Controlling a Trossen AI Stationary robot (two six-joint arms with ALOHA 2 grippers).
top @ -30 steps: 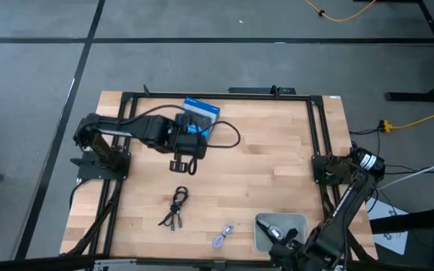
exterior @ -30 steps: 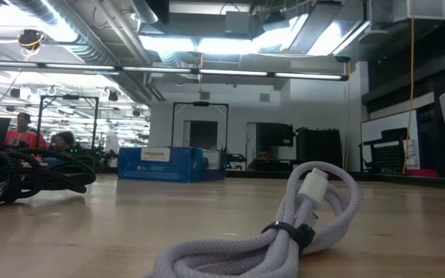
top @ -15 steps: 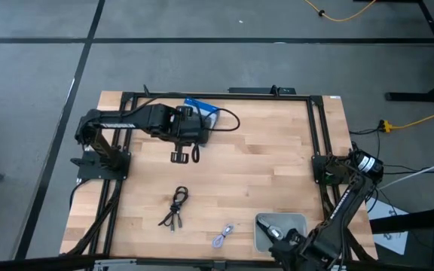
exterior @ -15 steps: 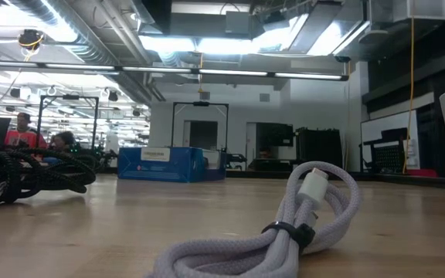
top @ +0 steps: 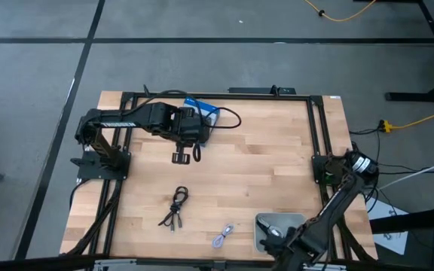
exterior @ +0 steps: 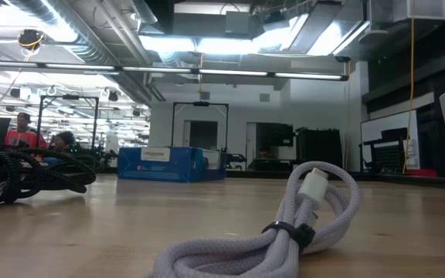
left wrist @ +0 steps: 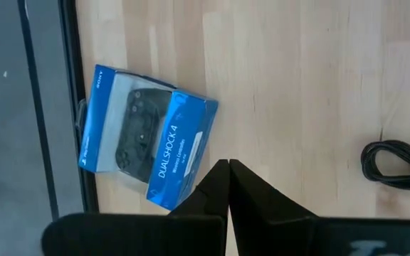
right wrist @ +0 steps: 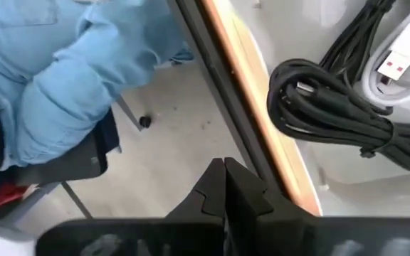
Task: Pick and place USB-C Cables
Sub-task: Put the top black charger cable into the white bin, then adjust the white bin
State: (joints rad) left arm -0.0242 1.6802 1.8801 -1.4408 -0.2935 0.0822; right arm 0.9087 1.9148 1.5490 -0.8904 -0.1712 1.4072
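Nearest you, at the table's front edge, your right gripper [right wrist: 224, 186] has its fingers pressed together with nothing between them. Just past its fingertips runs the wooden table edge, and beyond that the grey tray [right wrist: 276, 28] with a black cable bundle [right wrist: 333, 117] and a white cable [right wrist: 397, 60] lying inside it, the black one touching the white. On the other side of those fingertips, off the table, a person's light blue sleeve [right wrist: 70, 78] shows above the floor. From above, that gripper [top: 273, 237] sits at the tray's [top: 298, 220] front left corner.

Beside the tray on the bare table [top: 270, 162] lies a light grey cable [top: 222, 236], coiled and tied with a dark band; in the low view the same cable [exterior: 284, 224] fills the foreground. A little farther back and to the left sits a black cable [top: 175, 208], well apart from both grippers; it shows as a dark tangle [exterior: 22, 176] in the low view.

Farther back, your left gripper [top: 184, 156] is also closed on nothing, fingers touching. Just ahead of its fingertips [left wrist: 228, 186] lies the blue box [left wrist: 148, 146], flat on the wood by the table's back rail, its near corner almost at the tips. Off to one side of those fingers, a black cable loop [left wrist: 397, 165] rests on the table.
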